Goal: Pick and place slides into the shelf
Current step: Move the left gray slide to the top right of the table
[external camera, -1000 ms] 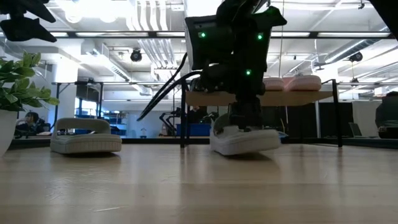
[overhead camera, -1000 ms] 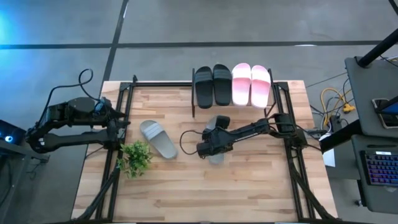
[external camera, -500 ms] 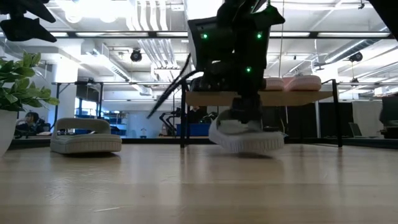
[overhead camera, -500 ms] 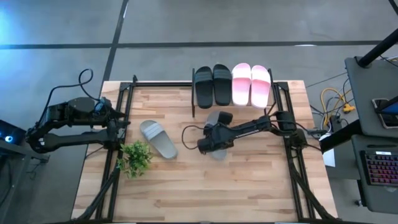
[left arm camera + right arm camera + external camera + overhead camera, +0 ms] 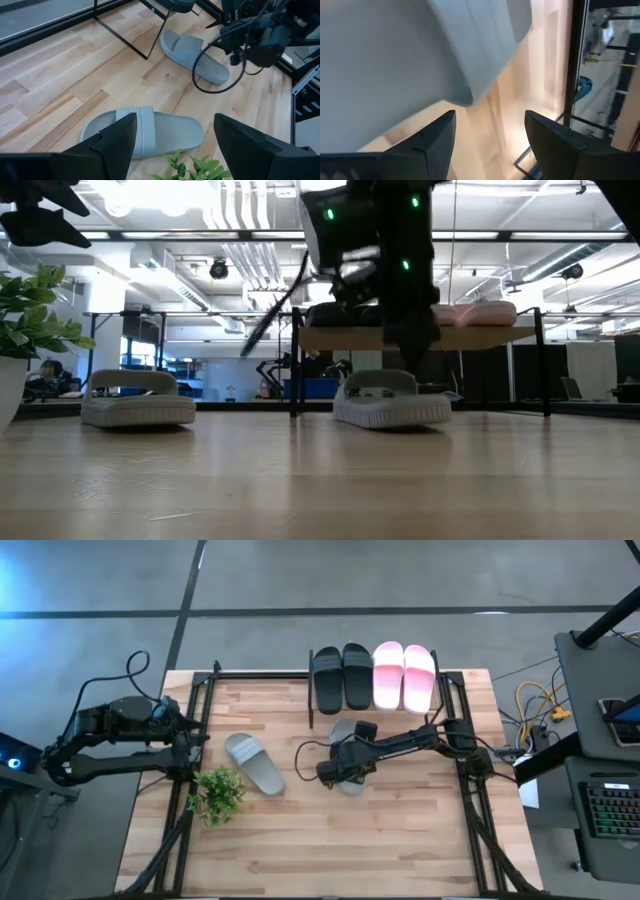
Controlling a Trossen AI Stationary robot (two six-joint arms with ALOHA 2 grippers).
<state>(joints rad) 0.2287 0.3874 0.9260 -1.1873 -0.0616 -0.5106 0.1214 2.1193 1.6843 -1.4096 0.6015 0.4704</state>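
Lowered: grey slide now flat on table | right claw spread above it | left claw spread, parked

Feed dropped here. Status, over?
Right gripper open above grey slide, flat on table. Left gripper open, parked at table edge. Second grey slide beside plant.

black slides, pale pink slides — grey slides, light wooden shelf

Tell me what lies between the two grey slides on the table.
High view: tabletop with the right gripper's cable loop hanging over it lies between the left grey slide and the right grey slide, which sits under the right gripper.
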